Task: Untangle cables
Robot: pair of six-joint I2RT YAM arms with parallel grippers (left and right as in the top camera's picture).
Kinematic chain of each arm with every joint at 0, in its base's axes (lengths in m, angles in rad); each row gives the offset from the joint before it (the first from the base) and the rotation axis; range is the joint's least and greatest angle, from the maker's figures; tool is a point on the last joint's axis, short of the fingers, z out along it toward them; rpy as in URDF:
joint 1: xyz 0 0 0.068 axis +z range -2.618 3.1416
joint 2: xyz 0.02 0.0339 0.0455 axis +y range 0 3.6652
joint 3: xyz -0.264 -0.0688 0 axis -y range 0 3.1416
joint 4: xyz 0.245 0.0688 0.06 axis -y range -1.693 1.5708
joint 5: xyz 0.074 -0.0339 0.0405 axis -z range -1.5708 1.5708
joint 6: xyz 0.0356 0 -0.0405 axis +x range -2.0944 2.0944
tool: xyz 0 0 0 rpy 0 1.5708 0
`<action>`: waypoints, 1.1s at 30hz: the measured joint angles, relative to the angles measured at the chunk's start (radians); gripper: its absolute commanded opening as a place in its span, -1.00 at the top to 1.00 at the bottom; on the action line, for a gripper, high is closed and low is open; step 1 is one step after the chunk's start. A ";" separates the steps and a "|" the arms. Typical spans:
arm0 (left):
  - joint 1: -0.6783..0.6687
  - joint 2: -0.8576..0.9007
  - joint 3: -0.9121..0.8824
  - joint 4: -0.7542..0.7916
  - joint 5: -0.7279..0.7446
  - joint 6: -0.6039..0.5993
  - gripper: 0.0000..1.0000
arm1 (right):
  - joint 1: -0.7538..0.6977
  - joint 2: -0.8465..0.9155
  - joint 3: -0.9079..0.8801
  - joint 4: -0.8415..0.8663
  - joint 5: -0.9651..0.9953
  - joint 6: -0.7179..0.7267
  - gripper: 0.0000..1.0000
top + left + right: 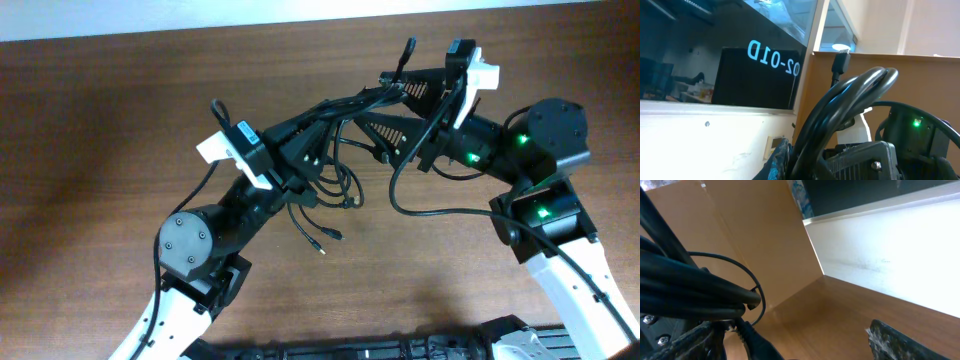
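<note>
Seen from overhead, two robot arms meet above a brown wooden table (100,120), with a bundle of black cables (340,105) drawn taut in the air between them. The left gripper (300,150), reaching in from the lower left, has its fingers pressed together on one end of the bundle. The right gripper (378,102), reaching in from the right, has its two triangular fingers spread wide, and the strands run along the upper one. Slack loops hang below the taut stretch near the left gripper, and a loose end with a small plug (322,250) shows beneath them; whether it touches the table cannot be told. From the left wrist, the cables rise from the bottom edge and arch up to the right as thick glossy strands, with a black connector (841,59) standing upright behind them. The right arm (920,135), a green light lit on it, sits just beyond, and a dark panel (760,75) with mirrored white lettering fills the left background. From the right wrist, the cables cross the left side of the view over one finger, a thin strand looping off them. The other finger (900,340) shows well apart at the lower right, against a brown board (750,240) and a white wall (890,240).
</note>
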 measured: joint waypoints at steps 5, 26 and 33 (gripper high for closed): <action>0.010 0.001 0.000 0.009 0.043 0.004 1.00 | 0.001 -0.005 0.000 0.000 0.002 -0.011 -0.79; 0.042 0.004 0.000 0.072 0.333 0.034 1.00 | 0.001 -0.032 0.000 -0.001 -0.002 -0.017 -0.80; 0.038 0.010 0.000 0.101 0.438 0.033 1.00 | 0.006 -0.027 0.002 -0.039 0.025 -0.003 -0.80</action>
